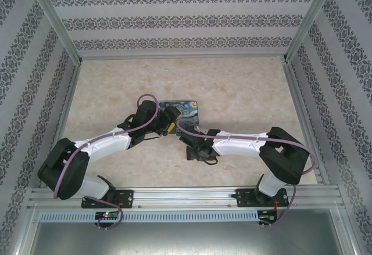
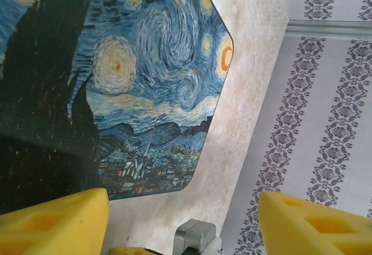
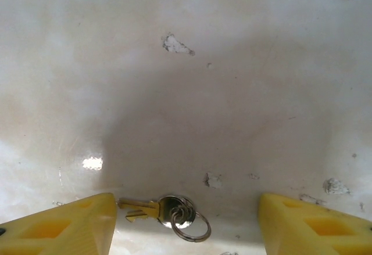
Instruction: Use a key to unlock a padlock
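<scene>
item: mat (image 1: 181, 107), squarish and flat, face printed with a dark-blue-and-yellow swirling night sky, lying face up near the middle of the surface (image 1: 250, 92), a little nearer the far edge than the near one. in the left wrist view the mat (image 2: 151, 86) takes up the upper left of the picture, its cut corners and a dark painted shape along its left side plain to see, pale marbled surface (image 2: 250, 51) beside it. item: left hand (image 1: 167, 121), over the near left corner of the mat in the top view; yellow fingers (image 2: 55, 223) stand wide apart, hand (image 2: 183, 220) gripping nothing, the mat's lower edge just past the left finger; whether that finger touches the mat cannot be told. item: key (image 3: 139, 208), small, brass-coloured blade, rounded silvery head, lying flat on the surface (image 3: 186, 81) with a wire ring (image 3: 192, 225) through the head. the blade tip points at the finger (image 3: 58, 226) on the left of the right wrist picture and lies just beside it; the other finger is well apart from the key. item: right hand (image 1: 195, 148), nearer the near edge than the mat and just right of it, pointed down at the surface; hand (image 3: 186, 226) spread wide, gripping nothing, key loose between the fingers. item: patterned walls (image 1: 186, 22) around the surface on three sides; metal rail (image 1: 186, 197) along the near edge carrying both arm bases.
</scene>
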`<state>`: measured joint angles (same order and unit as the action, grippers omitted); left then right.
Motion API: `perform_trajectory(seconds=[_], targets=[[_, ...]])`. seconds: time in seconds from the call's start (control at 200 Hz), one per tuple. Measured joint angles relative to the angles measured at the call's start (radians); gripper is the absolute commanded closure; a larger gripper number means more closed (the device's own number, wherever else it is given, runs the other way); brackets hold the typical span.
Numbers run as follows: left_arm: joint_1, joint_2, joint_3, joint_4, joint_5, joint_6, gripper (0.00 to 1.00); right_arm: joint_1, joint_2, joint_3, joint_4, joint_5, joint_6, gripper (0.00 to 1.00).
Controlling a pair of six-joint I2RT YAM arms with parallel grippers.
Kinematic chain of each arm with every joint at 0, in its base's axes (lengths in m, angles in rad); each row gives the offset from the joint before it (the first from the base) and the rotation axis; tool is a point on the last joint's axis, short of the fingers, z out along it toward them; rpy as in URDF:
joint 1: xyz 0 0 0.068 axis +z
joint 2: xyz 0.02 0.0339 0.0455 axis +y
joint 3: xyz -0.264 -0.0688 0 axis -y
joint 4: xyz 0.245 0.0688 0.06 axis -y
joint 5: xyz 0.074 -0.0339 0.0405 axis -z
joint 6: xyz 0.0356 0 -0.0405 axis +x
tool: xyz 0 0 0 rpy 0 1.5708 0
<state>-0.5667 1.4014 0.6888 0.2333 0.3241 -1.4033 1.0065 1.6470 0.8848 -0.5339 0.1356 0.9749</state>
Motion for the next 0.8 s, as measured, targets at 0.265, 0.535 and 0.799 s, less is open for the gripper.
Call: perform_trajectory(seconds=[0.265, 0.535, 0.799], targets=[[0.016, -0.005, -0.018, 0.0, 0.008, 0.0, 0.31, 0.026, 0.054, 0.058, -0.06, 0.038, 0.011, 0.4], [0.023, -0.01, -0.021, 0.001, 0.016, 0.0, 0.31, 0.05, 0.067, 0.066, -0.063, 0.07, 0.034, 0.4], [0.026, -0.011, -0.023, 0.001, 0.015, 0.0, 0.31, 0.052, 0.061, 0.06, -0.057, 0.075, 0.05, 0.42]])
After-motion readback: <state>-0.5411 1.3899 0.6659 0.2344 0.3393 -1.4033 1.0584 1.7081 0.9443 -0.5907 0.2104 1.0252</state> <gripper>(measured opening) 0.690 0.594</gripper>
